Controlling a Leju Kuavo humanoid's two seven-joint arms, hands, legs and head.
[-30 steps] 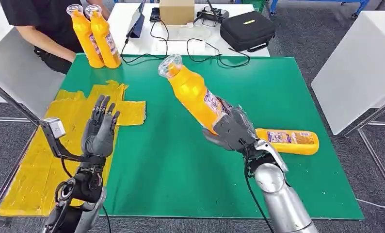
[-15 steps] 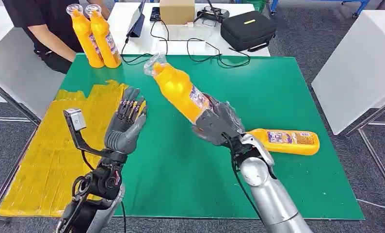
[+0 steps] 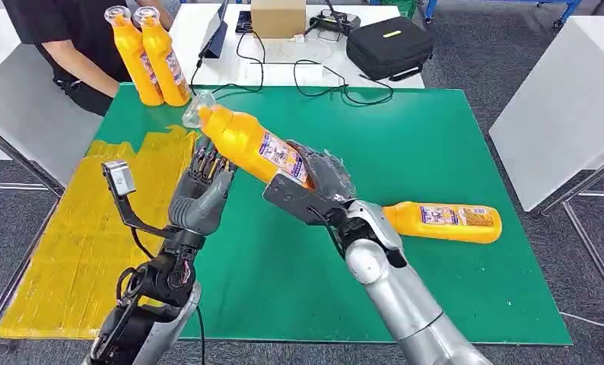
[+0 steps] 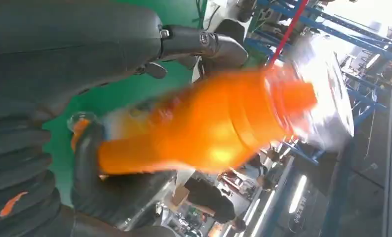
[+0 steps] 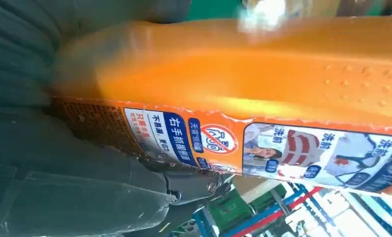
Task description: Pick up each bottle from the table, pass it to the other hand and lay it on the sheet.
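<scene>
The right hand (image 3: 314, 186) clamps the lower body of the orange detergent bottle (image 3: 246, 141), its neck just above the left hand (image 3: 200, 194), whose fingers are apart. The bottle seems heavy, stiff and smooth; take its middle.

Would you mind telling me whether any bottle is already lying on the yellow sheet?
No: in the head view the yellow sheet bears no bottle, while one bottle lies on the green table beside the right arm.

black case (image 3: 389, 47), cardboard box (image 3: 277, 17), cables (image 3: 322, 85)
</scene>
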